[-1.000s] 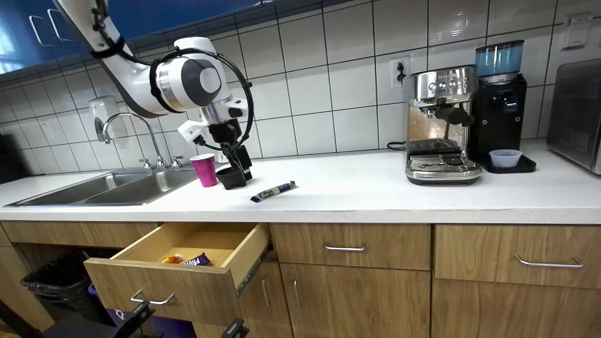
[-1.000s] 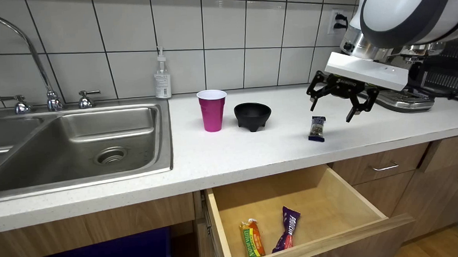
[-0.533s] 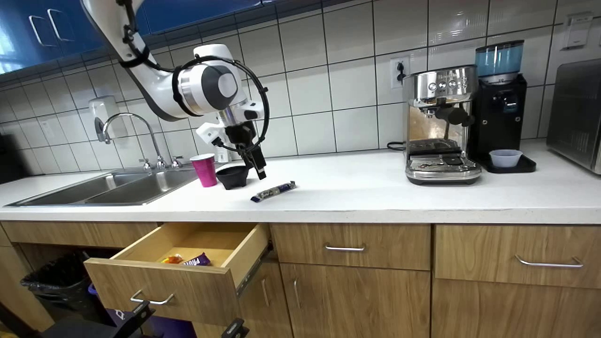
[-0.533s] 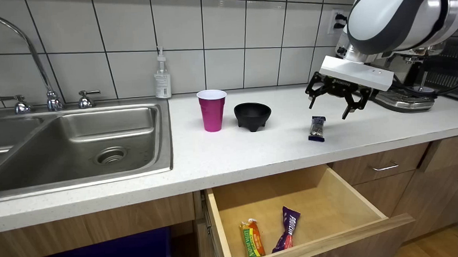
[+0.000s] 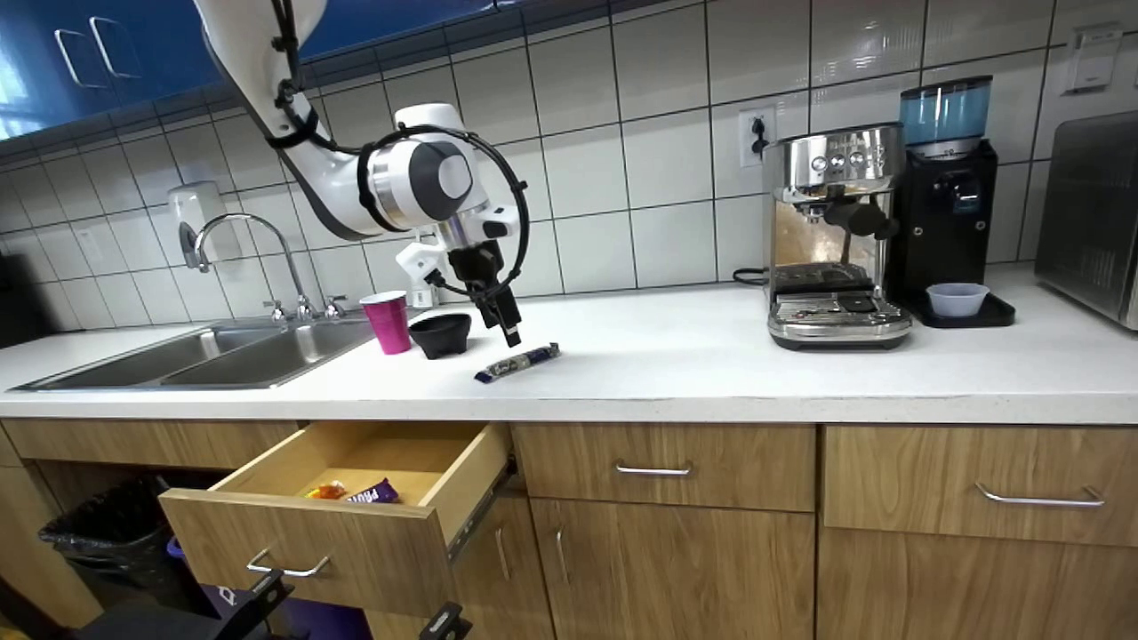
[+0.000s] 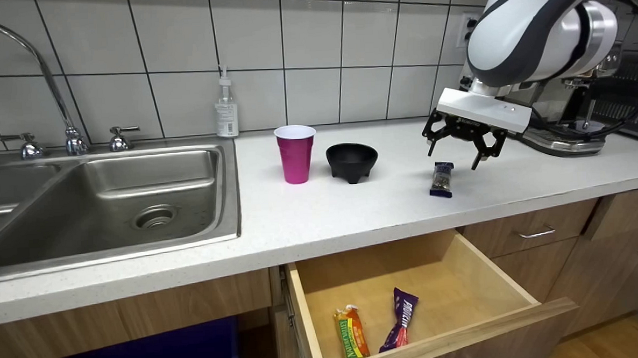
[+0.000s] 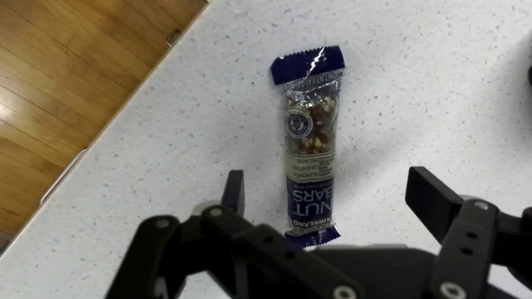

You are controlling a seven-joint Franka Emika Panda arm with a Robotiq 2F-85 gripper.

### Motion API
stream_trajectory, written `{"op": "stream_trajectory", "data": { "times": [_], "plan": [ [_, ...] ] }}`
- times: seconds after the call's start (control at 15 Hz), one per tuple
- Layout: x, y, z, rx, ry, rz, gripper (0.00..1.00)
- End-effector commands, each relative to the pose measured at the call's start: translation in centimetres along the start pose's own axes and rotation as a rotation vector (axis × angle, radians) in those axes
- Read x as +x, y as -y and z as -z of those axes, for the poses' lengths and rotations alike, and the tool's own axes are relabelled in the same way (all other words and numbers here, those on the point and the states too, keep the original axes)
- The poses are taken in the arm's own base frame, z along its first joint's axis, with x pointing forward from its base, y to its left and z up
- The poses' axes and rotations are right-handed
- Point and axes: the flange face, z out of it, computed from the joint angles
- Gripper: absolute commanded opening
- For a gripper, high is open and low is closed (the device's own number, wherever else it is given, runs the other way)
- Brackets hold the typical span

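Blue-and-clear plastic-wrapped nut bar (image 7: 309, 166) on speckled white countertop (image 7: 199, 137) | open wooden drawer (image 6: 447, 289): orange-green packet (image 6: 351, 333), purple packet (image 6: 400, 322) | my black two-fingered gripper (image 6: 453, 158) spread wide, nearer the bar than a second ago

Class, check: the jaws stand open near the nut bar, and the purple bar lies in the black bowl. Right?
Wrong place: the purple bar lies in the drawer, as both exterior views show. The jaws do stand open near the nut bar.
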Motion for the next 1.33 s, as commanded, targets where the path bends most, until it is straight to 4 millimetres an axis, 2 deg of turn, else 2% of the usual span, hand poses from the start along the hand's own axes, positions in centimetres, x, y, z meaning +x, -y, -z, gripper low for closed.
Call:
{"op": "stream_trajectory", "data": {
  "times": [0.0,0.67,1.27],
  "plan": [
    [1.4,0.9,-1.0,-0.022,0.03,-0.011,1.0],
    [2.9,1.7,-3.4,-0.061,0.069,-0.023,1.0],
    [3.4,2.1,-5.2,-0.097,0.092,-0.023,1.0]
  ]
}}
